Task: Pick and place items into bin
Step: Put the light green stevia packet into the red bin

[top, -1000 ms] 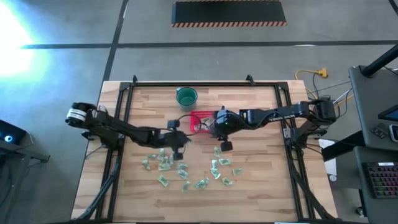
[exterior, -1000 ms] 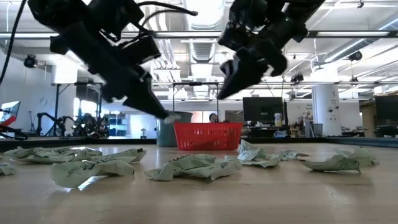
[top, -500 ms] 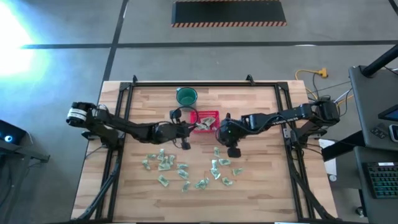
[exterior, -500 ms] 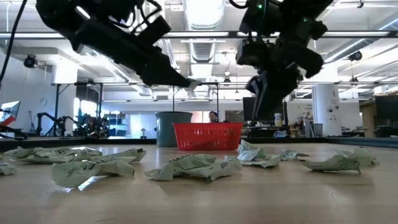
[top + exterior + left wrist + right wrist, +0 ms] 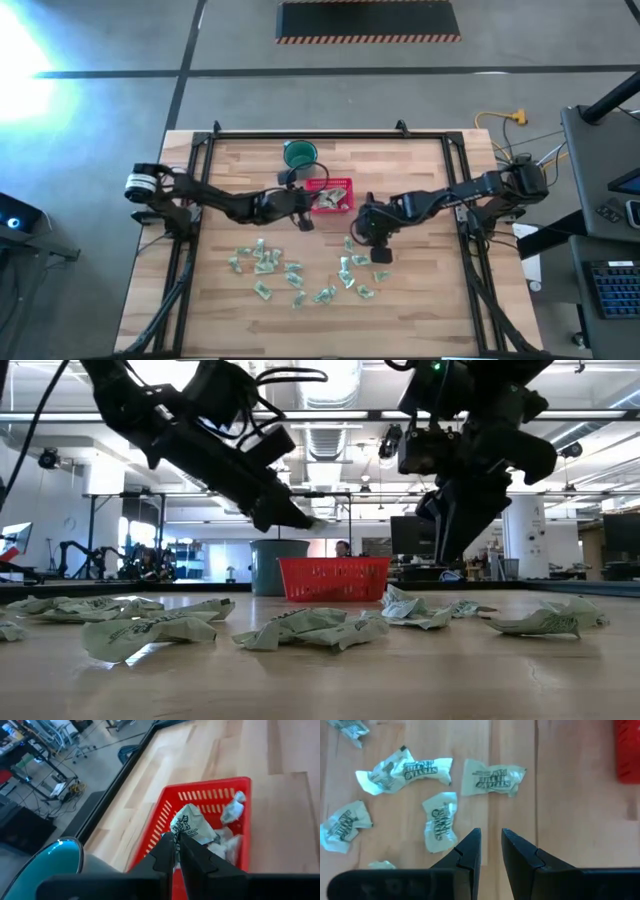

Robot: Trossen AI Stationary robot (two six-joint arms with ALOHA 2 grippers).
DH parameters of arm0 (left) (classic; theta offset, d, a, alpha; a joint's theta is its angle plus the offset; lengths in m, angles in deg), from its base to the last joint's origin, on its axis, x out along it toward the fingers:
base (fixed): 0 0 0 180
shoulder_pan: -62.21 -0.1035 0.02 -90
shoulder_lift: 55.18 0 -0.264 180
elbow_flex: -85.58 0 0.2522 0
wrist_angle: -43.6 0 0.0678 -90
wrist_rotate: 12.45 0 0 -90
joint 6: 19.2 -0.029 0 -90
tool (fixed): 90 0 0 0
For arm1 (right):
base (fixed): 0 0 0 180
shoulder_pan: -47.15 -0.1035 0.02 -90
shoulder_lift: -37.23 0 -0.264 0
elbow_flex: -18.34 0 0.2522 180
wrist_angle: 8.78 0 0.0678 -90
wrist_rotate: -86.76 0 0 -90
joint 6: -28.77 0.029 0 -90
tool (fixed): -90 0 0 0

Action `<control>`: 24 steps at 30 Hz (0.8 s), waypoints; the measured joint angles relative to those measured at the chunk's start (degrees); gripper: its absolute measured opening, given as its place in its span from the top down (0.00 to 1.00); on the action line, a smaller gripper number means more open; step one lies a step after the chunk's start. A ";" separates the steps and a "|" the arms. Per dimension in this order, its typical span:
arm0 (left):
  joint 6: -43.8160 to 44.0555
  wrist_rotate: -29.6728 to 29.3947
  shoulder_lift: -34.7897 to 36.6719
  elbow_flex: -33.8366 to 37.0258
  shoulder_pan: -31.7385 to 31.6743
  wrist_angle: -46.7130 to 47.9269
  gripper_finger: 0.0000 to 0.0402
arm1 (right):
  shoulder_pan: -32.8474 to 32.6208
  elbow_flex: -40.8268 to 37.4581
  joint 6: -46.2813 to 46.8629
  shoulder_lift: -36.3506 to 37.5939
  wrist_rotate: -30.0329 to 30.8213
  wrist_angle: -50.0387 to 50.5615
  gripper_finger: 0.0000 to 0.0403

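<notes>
High view: I've got the left gripper (image 5: 176, 842) over the red basket (image 5: 330, 194), fingers pinched on a wrapped piece (image 5: 191, 826). My right gripper (image 5: 491, 847) hangs above the scattered wrapped pieces (image 5: 300, 271), fingers slightly apart, holding nothing.

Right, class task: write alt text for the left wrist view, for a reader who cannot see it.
The left claw, shut on a green-and-white wrapped piece, is over the red basket, which already holds a few more pieces. The basket sits on the pale wooden table, with the rim of a dark green cup nearby.
</notes>
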State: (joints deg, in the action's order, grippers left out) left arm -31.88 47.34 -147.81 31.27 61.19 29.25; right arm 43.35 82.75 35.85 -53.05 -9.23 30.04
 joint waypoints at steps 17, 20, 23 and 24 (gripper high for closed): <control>-0.30 0.07 -0.78 -2.68 -0.78 3.52 0.82 | -1.22 -1.72 2.56 1.53 1.74 -1.26 0.83; -0.24 0.07 -0.50 -2.68 -0.67 3.55 0.72 | -1.24 -1.73 2.51 1.37 1.71 -3.32 0.83; 0.29 -0.02 0.48 -2.65 -0.30 3.64 0.65 | -1.22 -2.64 2.41 1.01 1.71 -8.23 0.83; 0.31 -0.07 1.10 -2.61 0.03 4.39 0.63 | -1.22 -3.19 2.41 0.87 1.70 -10.75 0.83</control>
State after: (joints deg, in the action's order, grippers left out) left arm -31.57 47.27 -146.70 28.66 61.22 33.64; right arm 42.13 79.57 38.26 -52.18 -7.53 19.29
